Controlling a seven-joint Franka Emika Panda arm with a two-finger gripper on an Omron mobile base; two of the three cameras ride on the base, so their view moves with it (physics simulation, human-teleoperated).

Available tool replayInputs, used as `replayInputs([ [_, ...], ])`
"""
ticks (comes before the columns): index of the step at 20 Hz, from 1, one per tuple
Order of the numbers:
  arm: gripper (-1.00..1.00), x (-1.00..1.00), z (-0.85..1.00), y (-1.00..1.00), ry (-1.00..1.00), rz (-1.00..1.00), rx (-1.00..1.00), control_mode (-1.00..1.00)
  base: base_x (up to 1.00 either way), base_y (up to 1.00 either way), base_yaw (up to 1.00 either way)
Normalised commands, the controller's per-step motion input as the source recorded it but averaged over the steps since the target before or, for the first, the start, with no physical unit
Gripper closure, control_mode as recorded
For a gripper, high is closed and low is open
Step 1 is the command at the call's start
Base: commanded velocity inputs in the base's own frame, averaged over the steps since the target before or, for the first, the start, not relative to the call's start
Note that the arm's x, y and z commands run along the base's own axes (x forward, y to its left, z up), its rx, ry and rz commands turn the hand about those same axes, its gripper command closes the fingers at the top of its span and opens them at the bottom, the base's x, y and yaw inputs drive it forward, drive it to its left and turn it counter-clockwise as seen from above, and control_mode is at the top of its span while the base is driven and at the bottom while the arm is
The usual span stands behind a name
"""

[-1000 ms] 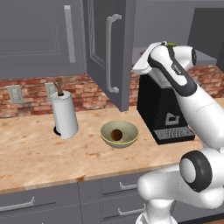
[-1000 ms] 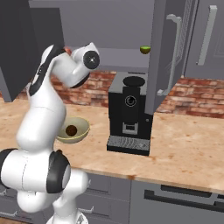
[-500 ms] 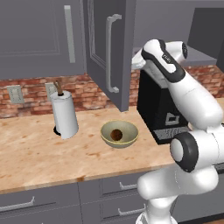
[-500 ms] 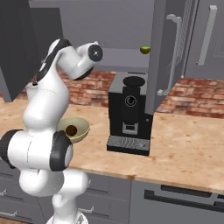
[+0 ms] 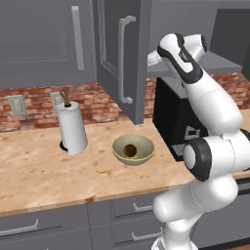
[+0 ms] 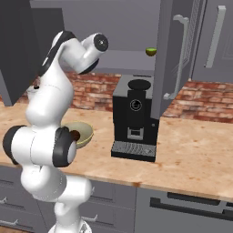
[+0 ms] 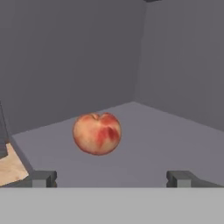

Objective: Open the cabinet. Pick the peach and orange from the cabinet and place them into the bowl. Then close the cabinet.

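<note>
Counting by view: one peach [image 7: 96, 133] on the grey shelf [image 7: 144, 144] of one cabinet [image 5: 122, 53]; one bowl [image 5: 134, 149] on the tabletop [image 5: 44, 176] with one orange [image 5: 129, 150] inside it; one small green fruit [image 6: 151, 51] at the shelf edge; one paper-towel roll [image 5: 72, 128]; one black coffee machine [image 6: 134, 118].

Peach: round, smooth, pink-red with paler yellowish patches, shallow dimple at the top. Orange: small dull brownish ball. Bowl: wide, shallow, olive-tan outside, yellowish inside. Cabinet: flat matte grey, recessed-panel doors, tall vertical bar handles; door nearest the arm swung open. Tabletop: mottled tan stone look. Wall behind: red brick. Paper-towel roll: white upright cylinder on a dark holder.

Gripper [image 7: 111, 178]: fingers spread wide, holding nothing. Seen from the hand view, peach resting on the shelf ahead of the fingertips, slightly toward the left finger [image 7: 41, 178], apart from both, not between them. Cabinet back and side walls beyond the peach. Seen from the base views, arm raised with the hand reaching into the open cabinet above the coffee machine.
</note>
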Motion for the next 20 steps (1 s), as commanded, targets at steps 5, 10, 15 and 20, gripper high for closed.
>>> replayInputs([
  [5,-1.0,0.05,0.02,0.23,0.08,0.0,0.08,-1.0,0.0,0.0,0.0],
  [10,-1.0,0.07,0.0,0.36,0.07,0.0,0.03,-1.0,0.0,0.0,0.0],
  [15,-1.0,0.02,-0.01,0.39,0.06,0.0,0.0,-1.0,0.0,0.0,0.0],
  [20,-1.0,0.01,-0.05,0.28,0.02,0.0,0.0,-1.0,0.0,0.0,0.0],
])
